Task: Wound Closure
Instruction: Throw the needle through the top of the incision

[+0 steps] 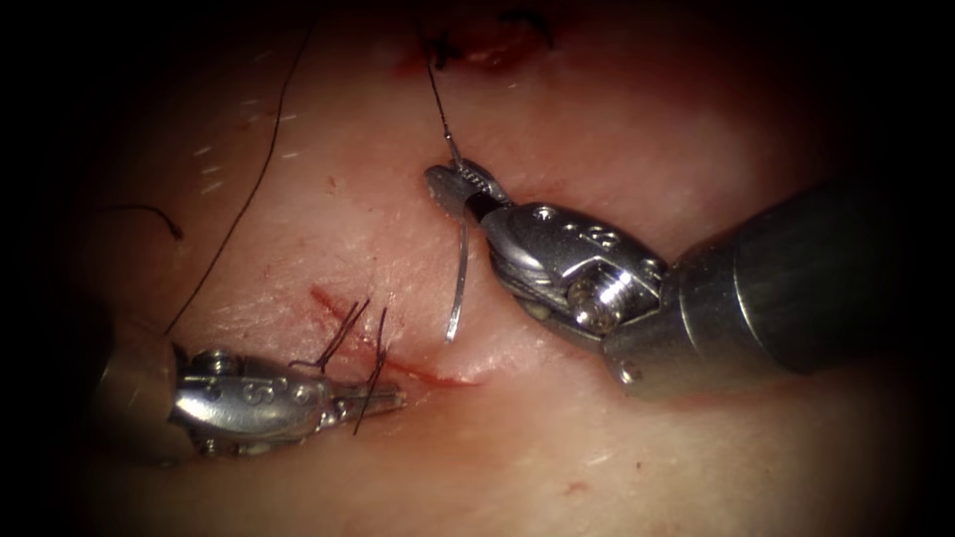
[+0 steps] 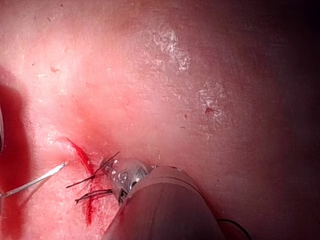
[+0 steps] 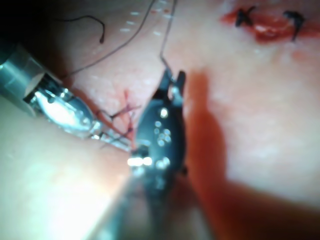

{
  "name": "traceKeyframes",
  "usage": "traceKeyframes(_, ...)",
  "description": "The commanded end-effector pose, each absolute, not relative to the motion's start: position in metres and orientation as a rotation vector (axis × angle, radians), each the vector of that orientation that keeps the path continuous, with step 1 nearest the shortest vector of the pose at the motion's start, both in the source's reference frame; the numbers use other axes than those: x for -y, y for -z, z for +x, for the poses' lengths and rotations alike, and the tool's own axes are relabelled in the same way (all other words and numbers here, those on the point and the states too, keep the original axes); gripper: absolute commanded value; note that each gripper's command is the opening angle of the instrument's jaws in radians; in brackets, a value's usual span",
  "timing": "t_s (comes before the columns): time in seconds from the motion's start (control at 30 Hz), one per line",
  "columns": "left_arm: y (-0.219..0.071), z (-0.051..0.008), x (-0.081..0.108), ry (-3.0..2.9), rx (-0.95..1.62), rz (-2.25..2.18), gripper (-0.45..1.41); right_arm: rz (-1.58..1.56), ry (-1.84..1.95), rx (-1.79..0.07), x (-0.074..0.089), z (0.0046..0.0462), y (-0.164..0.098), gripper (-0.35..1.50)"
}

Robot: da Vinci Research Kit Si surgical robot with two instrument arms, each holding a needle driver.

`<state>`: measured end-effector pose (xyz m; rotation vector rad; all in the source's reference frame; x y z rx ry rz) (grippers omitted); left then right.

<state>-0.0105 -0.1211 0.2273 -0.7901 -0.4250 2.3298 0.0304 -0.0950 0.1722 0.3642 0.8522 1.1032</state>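
Note:
My right tool [image 1: 453, 184] is shut on the curved needle [image 1: 461, 268] close to its thread end. The needle hangs down from the jaws. Its tip [image 2: 64, 164] stands just right of the cut [image 1: 398, 366] and is not in the tissue. The thread [image 1: 435, 94] runs up from the needle's end past the left of the stitched upper wound. My left tool [image 1: 393, 401] lies on the cut with its jaws shut among cut thread ends [image 1: 348, 333] and holds nothing I can see. In the right wrist view the right tool [image 3: 172, 80] grips the needle end, with the left tool [image 3: 107, 135] beside it.
A long strand of thread [image 1: 254, 189] runs across the tissue left of the cut, down towards the left tool's shaft. A short loose thread end [image 1: 149, 211] lies further left. Red fluid marks the cut [image 2: 80, 155]. Two dark stitches [image 3: 270, 22] close the upper wound.

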Motion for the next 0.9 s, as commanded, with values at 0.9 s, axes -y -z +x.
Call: traceKeyframes(0.9,-0.2269,-0.0116,0.1227,-2.325,0.429,-0.79,-0.43,0.541,-1.318,-0.703,0.0961,0.0307,-0.1725,-0.35)
